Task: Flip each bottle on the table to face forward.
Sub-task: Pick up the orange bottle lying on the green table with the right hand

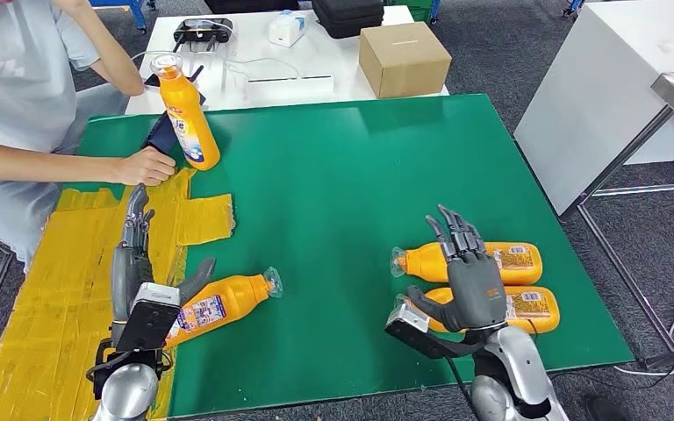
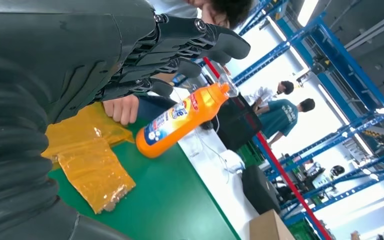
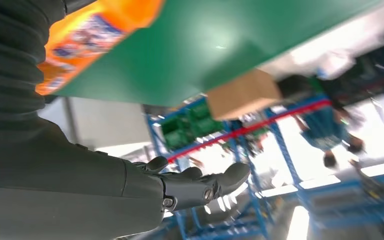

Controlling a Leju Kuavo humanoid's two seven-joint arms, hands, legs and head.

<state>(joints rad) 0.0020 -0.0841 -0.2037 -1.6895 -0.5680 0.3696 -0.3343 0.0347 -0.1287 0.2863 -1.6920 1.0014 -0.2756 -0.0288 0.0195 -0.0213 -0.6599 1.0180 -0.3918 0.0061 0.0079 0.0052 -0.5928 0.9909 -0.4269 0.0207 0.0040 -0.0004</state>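
Both hands hold nothing, fingers spread: the left hand (image 1: 136,263) beside the near-left orange plastic bottle (image 1: 221,303), the right hand (image 1: 468,267) over two orange bottles (image 1: 500,282) near the table's right edge, seemingly poised to turn them.

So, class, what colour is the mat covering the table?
Green; the mat shows best in the head view.

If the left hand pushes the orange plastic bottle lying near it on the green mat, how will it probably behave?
The orange plastic bottle lies on its side on the green mat, so its rounded body will probably roll rather than slide. The glossy surface and label look smooth, so it may slip under the left hand. It looks stiff; how full or heavy it is cannot be judged.
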